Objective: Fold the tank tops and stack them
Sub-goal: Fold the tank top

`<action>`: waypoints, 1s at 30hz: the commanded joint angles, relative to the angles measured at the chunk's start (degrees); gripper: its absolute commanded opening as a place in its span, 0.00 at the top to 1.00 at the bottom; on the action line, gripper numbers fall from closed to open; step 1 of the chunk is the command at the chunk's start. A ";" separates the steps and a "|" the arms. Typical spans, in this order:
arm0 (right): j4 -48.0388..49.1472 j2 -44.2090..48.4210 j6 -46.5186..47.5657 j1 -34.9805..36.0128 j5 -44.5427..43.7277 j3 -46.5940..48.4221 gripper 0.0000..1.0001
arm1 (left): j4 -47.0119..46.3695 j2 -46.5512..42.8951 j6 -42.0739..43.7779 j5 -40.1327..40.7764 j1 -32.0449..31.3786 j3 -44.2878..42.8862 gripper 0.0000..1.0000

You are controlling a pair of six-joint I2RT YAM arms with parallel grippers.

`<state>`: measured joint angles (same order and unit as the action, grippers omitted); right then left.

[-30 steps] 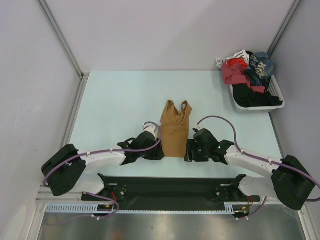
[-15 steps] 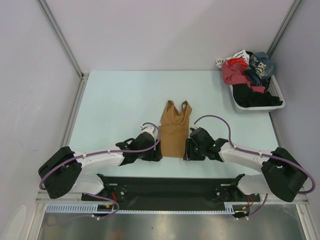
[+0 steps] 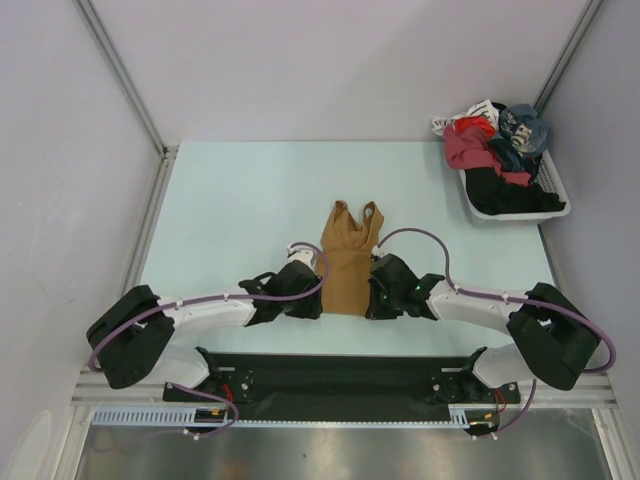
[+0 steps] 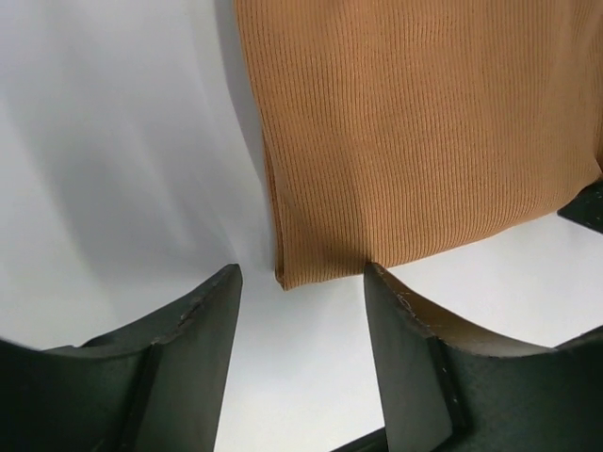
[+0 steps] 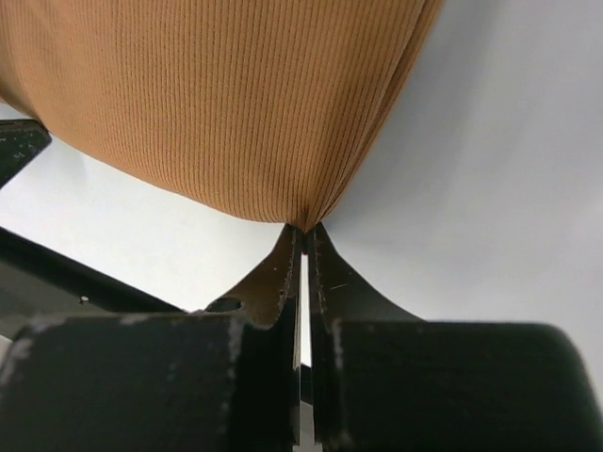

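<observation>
A tan-brown tank top (image 3: 350, 255) lies flat on the pale table, folded into a narrow strip with its straps pointing away from me. My left gripper (image 3: 318, 300) is at its near left corner. In the left wrist view that gripper (image 4: 301, 273) is open, and the corner of the ribbed tank top (image 4: 424, 141) lies just beyond the gap between its fingertips. My right gripper (image 3: 372, 298) is at the near right corner. In the right wrist view it (image 5: 303, 229) is shut on the hem corner of the tank top (image 5: 236, 104), and the cloth bunches at its tips.
A white basket (image 3: 558, 188) stands at the back right, heaped with mixed clothes (image 3: 495, 150) in red, black, white and blue. Metal frame posts and grey walls close in the table on the left, back and right.
The right gripper has closed on the tank top's near right corner. The right arm has edged inward toward the cloth. The left gripper has stayed open.
</observation>
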<state>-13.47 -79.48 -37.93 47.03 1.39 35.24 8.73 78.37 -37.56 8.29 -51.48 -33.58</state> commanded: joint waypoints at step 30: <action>-4.10 3.37 -0.12 -1.59 -0.77 -1.85 1.00 | -6.27 5.39 5.13 -8.82 -0.28 3.35 0.82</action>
<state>-14.74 -77.28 -37.98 45.63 1.58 33.71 -1.58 80.79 -33.28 0.62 -51.46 -30.81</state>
